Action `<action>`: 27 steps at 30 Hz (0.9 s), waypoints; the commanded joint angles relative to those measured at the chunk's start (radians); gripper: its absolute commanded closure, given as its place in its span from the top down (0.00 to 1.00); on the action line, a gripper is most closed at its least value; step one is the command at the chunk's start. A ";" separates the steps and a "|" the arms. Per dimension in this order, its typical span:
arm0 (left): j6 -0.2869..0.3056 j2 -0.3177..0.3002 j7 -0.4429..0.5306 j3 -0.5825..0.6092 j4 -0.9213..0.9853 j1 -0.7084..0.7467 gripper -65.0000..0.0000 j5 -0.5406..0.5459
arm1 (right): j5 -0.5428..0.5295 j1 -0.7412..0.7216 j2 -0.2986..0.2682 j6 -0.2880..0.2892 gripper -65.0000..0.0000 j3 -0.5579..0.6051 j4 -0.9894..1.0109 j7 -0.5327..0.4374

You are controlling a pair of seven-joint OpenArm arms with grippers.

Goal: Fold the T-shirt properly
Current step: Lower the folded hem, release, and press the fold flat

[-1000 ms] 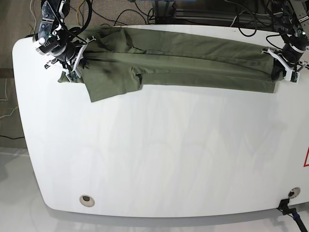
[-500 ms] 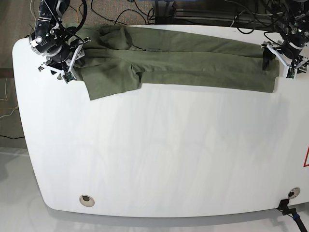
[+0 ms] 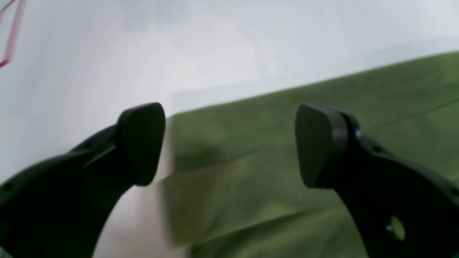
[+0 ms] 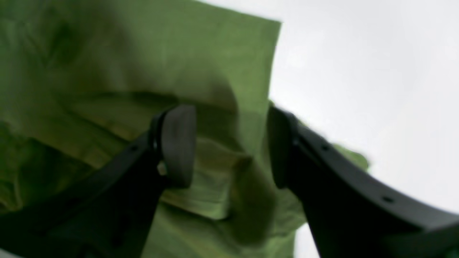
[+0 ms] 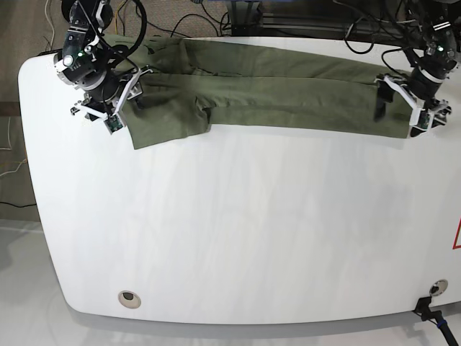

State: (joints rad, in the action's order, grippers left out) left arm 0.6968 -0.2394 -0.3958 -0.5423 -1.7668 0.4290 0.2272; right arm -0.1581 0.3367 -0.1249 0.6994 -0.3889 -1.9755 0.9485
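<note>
The white table (image 5: 230,238) carries the T-shirt (image 5: 274,97), an olive-green garment folded into a long band along the table's far edge, with a sleeve flap hanging toward the near side at the band's end by the right arm. Over that end of the T-shirt hovers the right gripper (image 5: 115,108); in its wrist view (image 4: 231,147) the jaws stand parted over rumpled cloth and the shirt's edge, clasping nothing. At the T-shirt's opposite end sits the left gripper (image 5: 401,112), jaws spread wide; its wrist view (image 3: 229,143) shows both black pads apart above the hem corner, the cloth lying flat beneath them, unheld.
</note>
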 commanded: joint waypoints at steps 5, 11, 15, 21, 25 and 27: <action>0.001 0.071 0.024 0.066 -0.043 0.001 0.55 0.022 | -0.007 -0.015 0.054 -0.001 0.24 -0.003 -0.014 -0.015; 0.001 0.113 0.024 0.075 -0.041 0.001 0.00 0.021 | -0.007 -0.017 0.052 -0.001 0.00 -0.003 0.055 -0.015; 0.001 0.111 0.024 0.093 0.003 0.001 0.00 0.019 | -0.005 -0.015 0.051 -0.001 0.00 -0.003 0.115 -0.015; 0.001 0.111 0.027 0.093 0.124 -0.022 0.00 -0.045 | -0.005 -0.015 0.046 -0.001 0.00 -0.005 0.247 -0.075; 0.001 0.107 0.028 0.092 0.226 -0.072 0.00 -0.051 | -0.004 -0.021 0.031 -0.001 0.00 -0.005 0.356 -0.162; 0.001 0.105 0.028 0.092 0.255 -0.094 0.00 -0.059 | -0.004 -0.032 0.020 -0.001 0.00 -0.003 0.400 -0.171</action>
State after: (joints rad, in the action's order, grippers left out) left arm 0.6971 -0.1257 -0.3500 -0.4461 -1.5200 0.3347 0.1818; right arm -0.2489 0.2935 -0.0994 0.7147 -0.3977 -1.6142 0.6655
